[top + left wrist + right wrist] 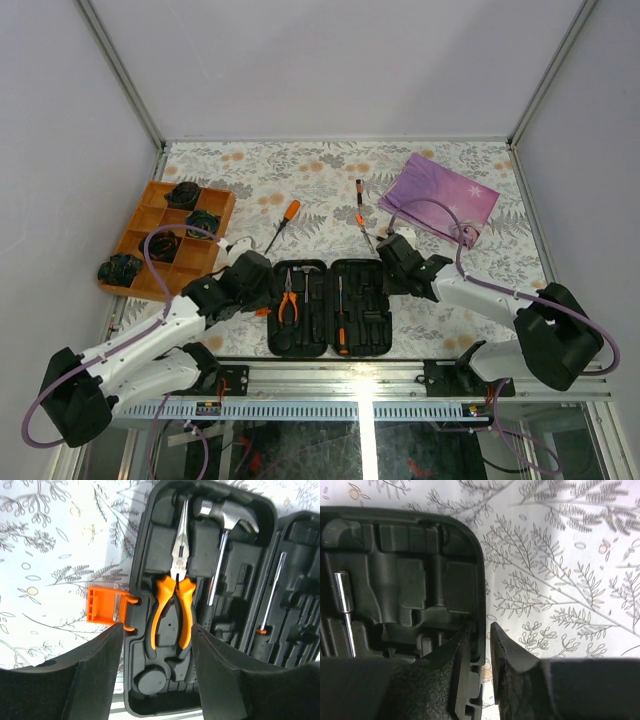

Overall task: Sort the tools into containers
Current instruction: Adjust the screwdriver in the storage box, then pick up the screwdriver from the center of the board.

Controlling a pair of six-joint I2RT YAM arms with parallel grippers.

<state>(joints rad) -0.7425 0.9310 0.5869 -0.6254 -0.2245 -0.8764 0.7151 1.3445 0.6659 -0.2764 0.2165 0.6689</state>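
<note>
- The tool case (372,300) lies open and flat at the near middle of the table (320,165), its two black halves side by side.
- The left half holds the orange-handled pliers (175,600), jaws pointing far. The hammer (226,516) sits just to their right, with its steel head at the far end.
- The right half holds one screwdriver (342,338) in a slot, orange handle near and shaft pointing far. The other moulded slots in that half look bare.
- An orange latch (102,605) sticks out from the left edge of the case.
- The left gripper (157,645) hangs over the left edge of the case with its jaws wide apart. One finger is outside the left wall by the latch, the other is over the inside, right of the pliers' handles. It holds nothing.
- The right gripper (481,630) straddles the right wall of the case, one finger inside and one outside, the jaws nearly together. A thin sliver of table shows between the outer finger and the rim, so I cannot tell whether it is clamped.
- A loose screwdriver with an orange handle (288,213) lies on the table beyond the left half.
- Another loose screwdriver (359,192) lies beyond the right half, just left of a purple cloth (440,195).
- An orange tray (150,215) with compartments sits at the far left, well apart from the case. Black lumps (183,193) sit in it.
</note>
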